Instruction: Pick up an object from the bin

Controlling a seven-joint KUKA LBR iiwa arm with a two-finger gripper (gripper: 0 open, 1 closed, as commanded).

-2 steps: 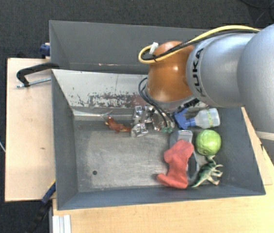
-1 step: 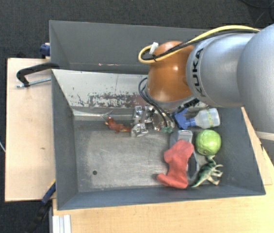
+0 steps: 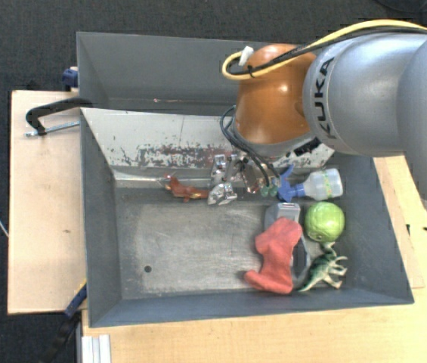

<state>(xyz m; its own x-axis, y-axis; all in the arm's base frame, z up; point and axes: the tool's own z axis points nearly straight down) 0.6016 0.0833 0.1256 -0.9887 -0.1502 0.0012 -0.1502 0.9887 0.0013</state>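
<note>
My gripper [image 3: 224, 193] hangs low at the back of the bin, near the middle of the back wall, its metal tip just above the floor. Immediately to its left lies a small orange-brown toy lizard [image 3: 182, 190], stretched along the foot of the back wall. Its tail end is close to the gripper, and I see nothing held. To the right of the gripper lies a clear plastic bottle with a blue cap [image 3: 313, 185].
At the bin's right side lie a green ball [image 3: 325, 221], a red cloth [image 3: 276, 257] draped over a flat grey and black item [image 3: 297, 257], and a green toy dinosaur [image 3: 323, 271]. The arm's orange cover and cables hang over the back right.
</note>
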